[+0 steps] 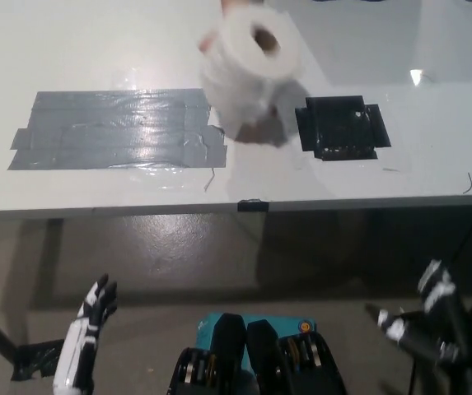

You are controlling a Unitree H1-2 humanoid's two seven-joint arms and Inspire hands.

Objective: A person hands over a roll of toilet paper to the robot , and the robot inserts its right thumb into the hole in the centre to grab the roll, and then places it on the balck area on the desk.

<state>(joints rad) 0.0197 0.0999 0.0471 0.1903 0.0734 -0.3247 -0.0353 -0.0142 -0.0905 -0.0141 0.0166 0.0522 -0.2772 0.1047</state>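
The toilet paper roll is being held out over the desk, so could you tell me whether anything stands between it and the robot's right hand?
Nothing visible blocks the way. The toilet paper roll is held by a person's hand above the desk, beside the black area. The right hand sits low before the desk edge, with open space between them. The left hand rests at lower left.

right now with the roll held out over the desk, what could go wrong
The toilet paper roll is blurred, so probably moving; a thumb aimed at its hole could miss. The right robot hand is low, below the desk edge, and could clip it rising. The person's fingers under the roll could get bumped.
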